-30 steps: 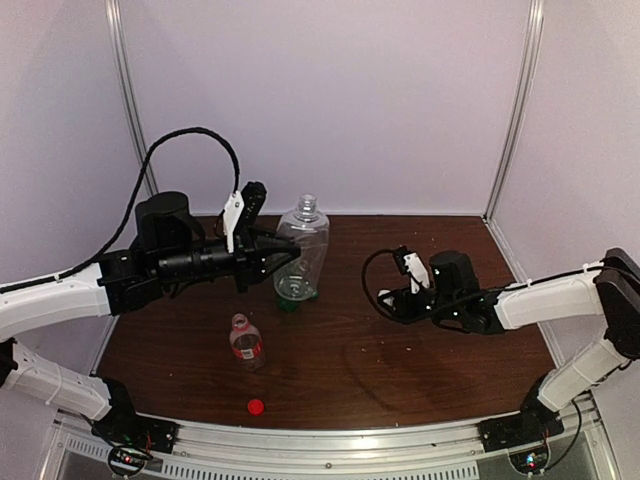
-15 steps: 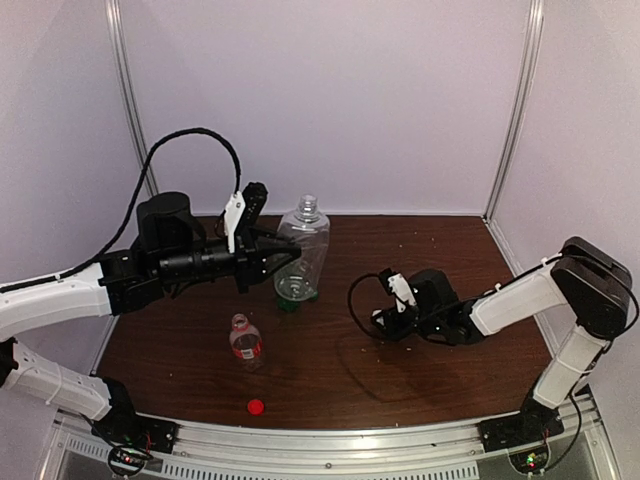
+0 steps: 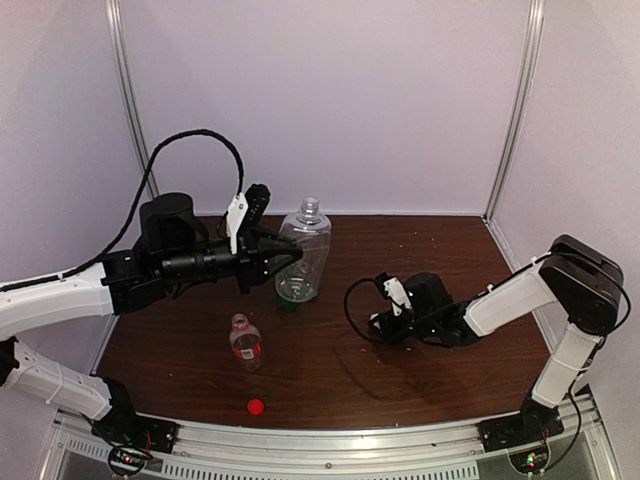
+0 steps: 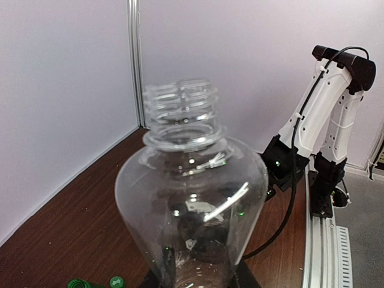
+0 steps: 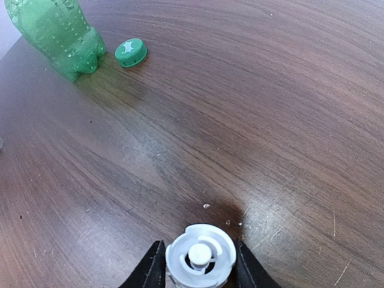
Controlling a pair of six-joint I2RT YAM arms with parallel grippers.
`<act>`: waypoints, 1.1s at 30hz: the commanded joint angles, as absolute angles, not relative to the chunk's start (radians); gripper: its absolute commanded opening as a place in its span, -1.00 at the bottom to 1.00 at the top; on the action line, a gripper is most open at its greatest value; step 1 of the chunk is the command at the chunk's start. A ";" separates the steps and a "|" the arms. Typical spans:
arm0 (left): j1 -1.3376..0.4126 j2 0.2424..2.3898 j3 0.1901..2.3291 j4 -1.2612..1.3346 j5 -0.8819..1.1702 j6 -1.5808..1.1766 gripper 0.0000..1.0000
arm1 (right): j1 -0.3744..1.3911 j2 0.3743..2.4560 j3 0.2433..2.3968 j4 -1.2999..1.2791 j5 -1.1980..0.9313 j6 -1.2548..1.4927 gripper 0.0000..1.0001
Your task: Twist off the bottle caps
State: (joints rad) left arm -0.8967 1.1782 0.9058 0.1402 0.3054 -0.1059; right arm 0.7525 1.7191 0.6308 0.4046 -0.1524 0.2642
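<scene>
My left gripper (image 3: 284, 256) is shut on the larger clear ribbed bottle (image 3: 303, 250) and holds it upright. Its threaded neck is open, as the left wrist view (image 4: 191, 192) shows, where the left gripper (image 4: 198, 279) grips its lower body. My right gripper (image 3: 378, 322) is low over the table, opening around the white-grey cap (image 5: 200, 257). The green bottle (image 3: 290, 298) lies behind the ribbed one; its base (image 5: 57, 33) shows with the green cap (image 5: 131, 51) beside it. The short bottle with red label (image 3: 245, 340) stands without a cap. The red cap (image 3: 256, 406) lies near the front edge.
The brown table (image 3: 420, 380) is walled by pale panels at the back and sides. The green cap also shows at the bottom left of the left wrist view (image 4: 116, 281). A metal rail (image 3: 340, 440) runs along the near edge.
My right arm has come down to the table with the white-grey cap in its fingers. My left arm and the ribbed bottle have stayed put.
</scene>
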 commanded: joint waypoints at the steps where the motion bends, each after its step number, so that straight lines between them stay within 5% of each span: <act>1: -0.893 1.179 0.911 0.201 0.295 -0.104 -0.91 | 0.757 1.686 0.638 0.402 -0.151 0.264 -0.14; 8: -0.893 1.184 0.908 0.202 0.290 -0.104 -0.91 | 0.756 1.540 0.652 0.336 -0.183 0.275 0.28; 20: -0.893 1.217 0.916 0.209 0.323 -0.110 -0.91 | 0.755 1.188 0.850 0.081 -0.399 0.234 0.64; 33: -0.893 1.278 0.946 0.226 0.449 -0.100 -0.90 | 0.782 1.265 1.252 -0.132 -0.728 0.193 0.84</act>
